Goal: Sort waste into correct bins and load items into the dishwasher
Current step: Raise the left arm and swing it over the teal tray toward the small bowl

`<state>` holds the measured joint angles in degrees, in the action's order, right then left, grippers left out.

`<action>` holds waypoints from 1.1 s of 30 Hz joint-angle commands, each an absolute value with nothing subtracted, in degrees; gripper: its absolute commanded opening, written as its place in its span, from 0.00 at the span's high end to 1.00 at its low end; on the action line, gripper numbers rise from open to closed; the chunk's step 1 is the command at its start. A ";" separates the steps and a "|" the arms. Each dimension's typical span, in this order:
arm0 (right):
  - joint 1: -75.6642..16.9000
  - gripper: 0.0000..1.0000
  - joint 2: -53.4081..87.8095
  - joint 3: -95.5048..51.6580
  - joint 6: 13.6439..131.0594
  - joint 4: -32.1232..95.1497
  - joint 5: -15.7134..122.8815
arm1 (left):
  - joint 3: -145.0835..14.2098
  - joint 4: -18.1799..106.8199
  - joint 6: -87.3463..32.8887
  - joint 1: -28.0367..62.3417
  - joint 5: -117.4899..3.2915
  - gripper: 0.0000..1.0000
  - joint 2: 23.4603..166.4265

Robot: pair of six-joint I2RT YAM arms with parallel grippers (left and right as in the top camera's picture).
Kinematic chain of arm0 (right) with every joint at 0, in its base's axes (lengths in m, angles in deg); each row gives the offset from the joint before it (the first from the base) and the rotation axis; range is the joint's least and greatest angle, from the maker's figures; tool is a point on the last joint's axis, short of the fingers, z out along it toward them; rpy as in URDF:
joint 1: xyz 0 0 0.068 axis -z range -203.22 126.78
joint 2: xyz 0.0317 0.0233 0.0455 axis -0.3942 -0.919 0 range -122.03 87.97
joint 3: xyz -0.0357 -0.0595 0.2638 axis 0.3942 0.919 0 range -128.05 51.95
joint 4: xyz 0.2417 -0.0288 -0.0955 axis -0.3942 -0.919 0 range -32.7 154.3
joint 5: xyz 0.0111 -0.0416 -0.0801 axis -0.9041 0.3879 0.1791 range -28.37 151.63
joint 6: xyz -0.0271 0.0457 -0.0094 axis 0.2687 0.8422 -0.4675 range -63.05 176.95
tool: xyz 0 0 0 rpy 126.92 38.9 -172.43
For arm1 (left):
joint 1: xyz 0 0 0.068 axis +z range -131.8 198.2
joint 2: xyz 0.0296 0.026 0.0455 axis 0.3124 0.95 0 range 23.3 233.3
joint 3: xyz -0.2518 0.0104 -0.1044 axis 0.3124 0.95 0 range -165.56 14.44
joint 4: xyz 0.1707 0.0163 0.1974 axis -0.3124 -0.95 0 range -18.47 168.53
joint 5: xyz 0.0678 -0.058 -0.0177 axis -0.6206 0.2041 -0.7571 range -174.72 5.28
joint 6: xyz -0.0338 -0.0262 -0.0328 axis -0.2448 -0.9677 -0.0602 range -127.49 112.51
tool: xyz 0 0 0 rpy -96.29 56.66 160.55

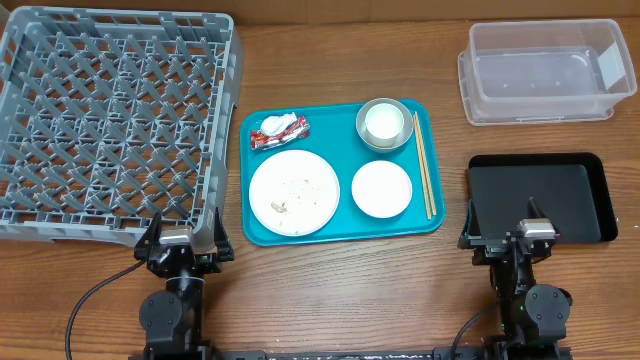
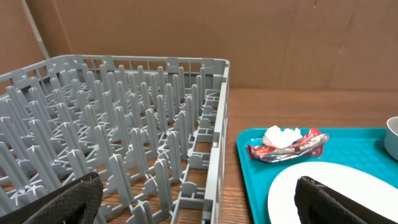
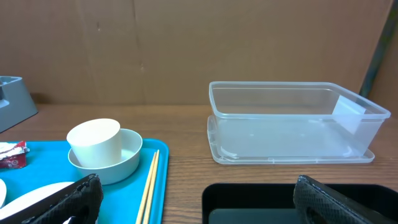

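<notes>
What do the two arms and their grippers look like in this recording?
The left arm and right arm are black with rounded joint housings. Each carries a small silver-grey block at the wrist. A black cable runs from each base. The jaws are matte black and textured.

The overhead view looks straight down on the whole tabletop (image 1: pixel 340 60). Both wrist views sit low at that frame's bottom edge and face towards its top. All three share the teal tray (image 1: pixel 400 228).

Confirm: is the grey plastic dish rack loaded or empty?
Empty. The grey plastic dish rack shows only bare pegs, nothing slotted in, both overhead and from the left wrist.
</notes>
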<state>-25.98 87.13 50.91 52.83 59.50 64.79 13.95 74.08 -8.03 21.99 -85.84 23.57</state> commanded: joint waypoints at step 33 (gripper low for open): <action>-26.38 0.00 87.81 51.48 52.61 59.70 64.48 | -22.20 68.81 -57.77 21.58 -29.01 0.00 44.14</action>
<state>-25.98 87.13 50.91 52.79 59.54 64.81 -11.73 74.60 -74.82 21.95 -29.38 36.18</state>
